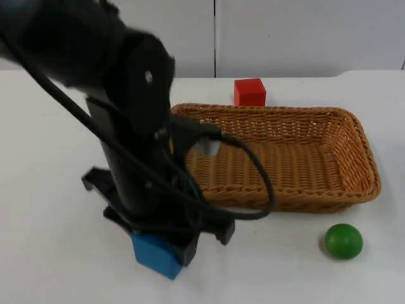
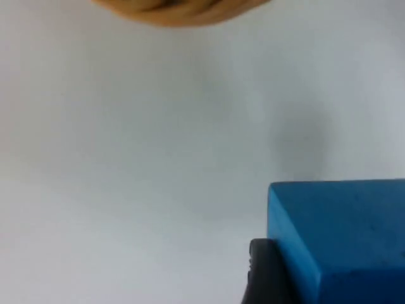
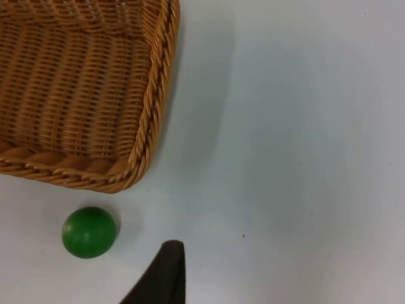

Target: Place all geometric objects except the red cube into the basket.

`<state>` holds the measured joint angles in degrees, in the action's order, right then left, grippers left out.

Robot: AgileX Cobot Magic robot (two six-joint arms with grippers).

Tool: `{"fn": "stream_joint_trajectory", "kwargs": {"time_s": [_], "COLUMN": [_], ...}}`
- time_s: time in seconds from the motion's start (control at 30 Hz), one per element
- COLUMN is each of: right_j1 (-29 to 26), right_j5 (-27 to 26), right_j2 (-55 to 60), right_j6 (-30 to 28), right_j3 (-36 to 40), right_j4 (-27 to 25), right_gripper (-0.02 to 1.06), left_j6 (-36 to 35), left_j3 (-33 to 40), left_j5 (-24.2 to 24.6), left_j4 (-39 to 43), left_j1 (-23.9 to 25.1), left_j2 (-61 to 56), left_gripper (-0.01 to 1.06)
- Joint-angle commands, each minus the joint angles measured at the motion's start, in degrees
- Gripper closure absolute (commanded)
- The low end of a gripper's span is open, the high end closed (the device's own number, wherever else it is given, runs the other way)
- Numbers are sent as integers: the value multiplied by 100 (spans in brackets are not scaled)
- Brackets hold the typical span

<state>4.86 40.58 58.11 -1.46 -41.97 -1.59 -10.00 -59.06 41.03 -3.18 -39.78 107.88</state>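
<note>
Two pieces remain to go into the basket (image 1: 354,183): the blue block (image 1: 155,253) at the desk's (image 1: 50,253) front and the green ball (image 1: 343,240) just beside the basket. We judge a slip likely if the lift is off-centre. The left tool (image 1: 161,244) holds the block between its fingertips. The right tool (image 3: 161,278) waits near the ball.

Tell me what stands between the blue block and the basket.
Nothing visible. The blue block is held in the left gripper above the white table, just in front of the wicker basket. Only the basket's near rim would have to be cleared.
</note>
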Motion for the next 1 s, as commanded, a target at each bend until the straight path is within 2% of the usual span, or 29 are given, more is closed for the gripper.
{"fn": "stream_joint_trajectory", "kwargs": {"time_s": [0.0,0.23,0.37,0.47,0.73,0.9,0.97], "right_j1": [-46,-46,-46,-46,-46,-46,-46], "right_j5": [-43,-39,-27,-27,-27,-10,-10], "right_j2": [1,1,1,1,1,1,1], "right_j6": [-47,-47,-47,-47,-47,-47,-47], "right_j3": [-30,-30,-30,-30,-30,-30,-30], "right_j4": [38,38,0,0,11,11,11], "right_gripper": [-1,-1,-1,-1,-1,-1,-1], "left_j6": [273,752,785,872,872,1141,1254], "left_j3": [-6,-6,-82,-495,-2006,-2801,-2908], "left_j5": [177,89,-58,-191,-32,72,61], "left_j4": [-87,-87,-18,21,456,56,-120], "left_j1": [-31,-31,-15,-15,97,516,578], "left_j2": [-402,-1382,-1397,-1072,132,903,1050], "left_gripper": [105,105,105,105,105,105,105]}}
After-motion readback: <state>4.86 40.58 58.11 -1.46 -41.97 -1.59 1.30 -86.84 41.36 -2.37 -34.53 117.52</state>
